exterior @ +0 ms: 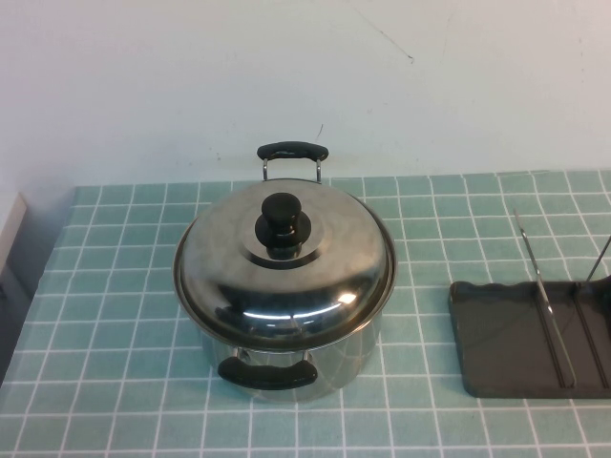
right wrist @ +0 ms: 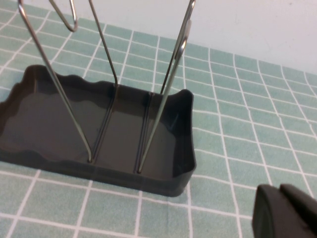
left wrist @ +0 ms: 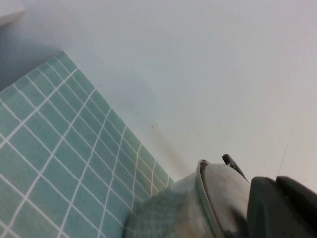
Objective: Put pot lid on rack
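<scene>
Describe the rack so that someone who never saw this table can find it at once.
On the green tiled table, look to the right of the steel pot with the pot lid on it. The rack is a flat dark grey tray; only it has thin upright wire prongs.

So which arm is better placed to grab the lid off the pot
Probably left. The left claw, shut, is still short of the pot and lid. The right claw, also shut, is by the rack.

Shiny silver pot lid [exterior: 286,277] with black knob [exterior: 281,221]; black-handled steel pot [exterior: 286,367]; dark grey rack [exterior: 506,339], silver wire prongs; teal table [exterior: 115,315], white-gridded; white wall [exterior: 191,76].
</scene>
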